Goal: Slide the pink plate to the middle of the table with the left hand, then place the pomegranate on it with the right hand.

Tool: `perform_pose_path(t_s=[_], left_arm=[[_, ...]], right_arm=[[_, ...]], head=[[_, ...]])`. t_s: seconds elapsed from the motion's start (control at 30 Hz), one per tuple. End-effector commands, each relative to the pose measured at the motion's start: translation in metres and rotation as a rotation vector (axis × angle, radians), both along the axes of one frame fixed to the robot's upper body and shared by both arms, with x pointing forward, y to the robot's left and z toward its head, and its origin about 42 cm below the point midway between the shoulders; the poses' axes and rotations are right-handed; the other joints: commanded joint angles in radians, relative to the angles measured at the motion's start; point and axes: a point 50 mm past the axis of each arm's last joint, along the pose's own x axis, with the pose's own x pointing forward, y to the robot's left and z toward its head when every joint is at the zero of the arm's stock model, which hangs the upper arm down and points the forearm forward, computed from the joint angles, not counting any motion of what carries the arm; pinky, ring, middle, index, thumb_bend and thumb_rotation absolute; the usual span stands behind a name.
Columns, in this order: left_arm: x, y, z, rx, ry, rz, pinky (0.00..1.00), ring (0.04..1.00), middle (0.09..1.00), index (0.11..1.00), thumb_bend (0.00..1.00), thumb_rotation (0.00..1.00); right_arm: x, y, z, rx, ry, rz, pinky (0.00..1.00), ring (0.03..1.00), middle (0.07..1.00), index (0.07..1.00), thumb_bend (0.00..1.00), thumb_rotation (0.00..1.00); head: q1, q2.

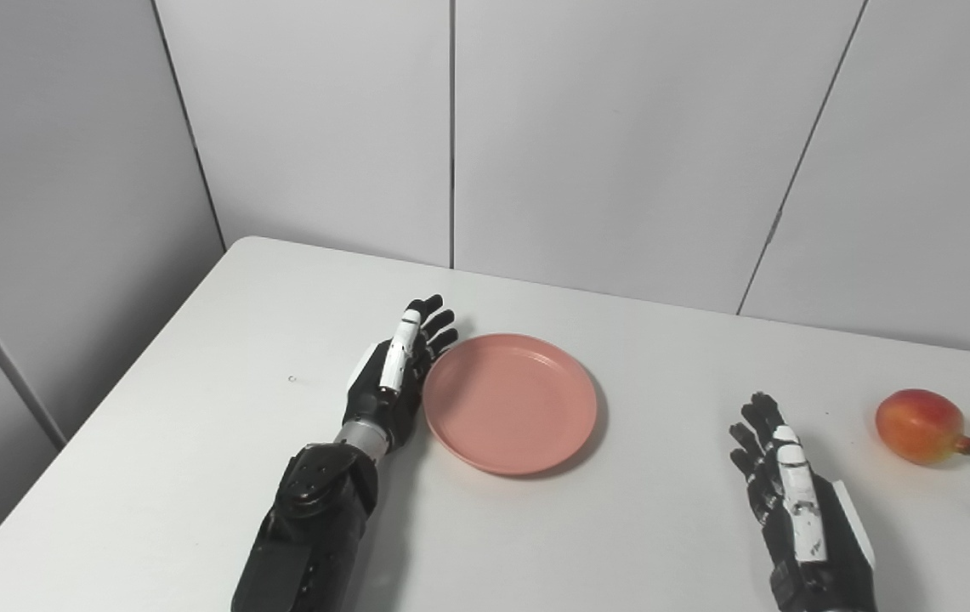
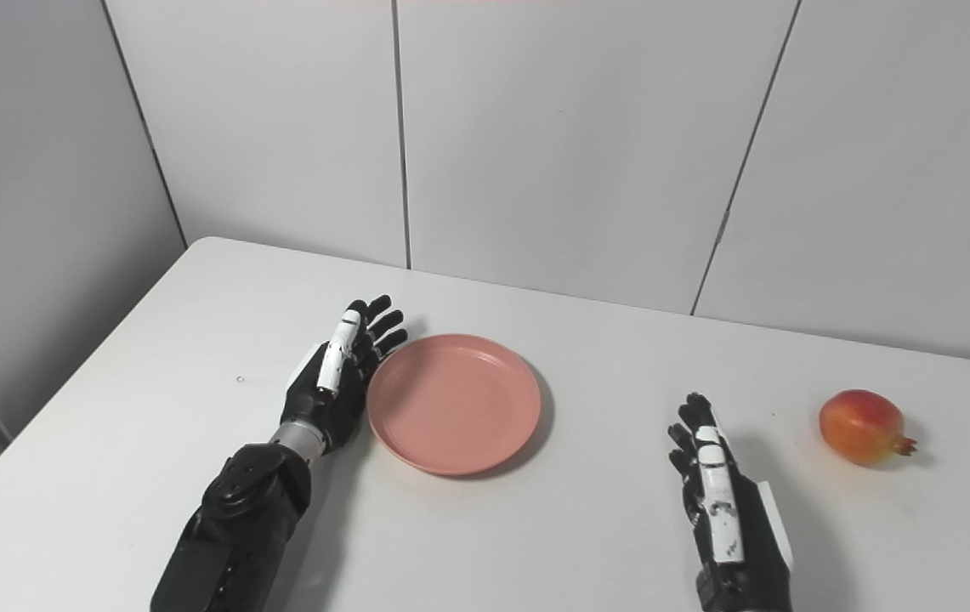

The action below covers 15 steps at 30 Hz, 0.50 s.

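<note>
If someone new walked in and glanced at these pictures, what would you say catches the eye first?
The pink plate stands out first, empty near the middle of the white table, with the left hand edge-on against its left rim, fingers extended. Next is the red-orange pomegranate lying alone at the far right. The right hand rests open between plate and fruit, touching neither.

A smooth white rectangular table fills the lower part of the room, its far left corner rounded and set close to the walls. On its left side sits a tiny dark speck. Behind stand pale grey wall panels, flat and matte, divided by thin dark vertical seams.
</note>
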Motion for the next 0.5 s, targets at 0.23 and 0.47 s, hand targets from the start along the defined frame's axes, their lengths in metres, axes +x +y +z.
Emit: perform_pose_path(t_s=[0.23,0.47], left_arm=[[-0.003,-0.038,0.008,-0.002,-0.003,-0.12,0.94,0.937,0.941,0.93,0.4,1.0],[-0.008,-0.058,0.013,-0.003,-0.012,-0.149,0.93,0.933,0.937,0.926,0.4,1.0]], right_arm=[[0.004,0.012,0.02,0.006,-0.072,0.003,0.98,0.954,0.964,0.958,0.35,1.0],[0.005,0.018,0.021,0.007,-0.08,-0.001,0.96,0.947,0.96,0.953,0.34,1.0]], head=[[-0.055,0.015],[-0.089,0.021]])
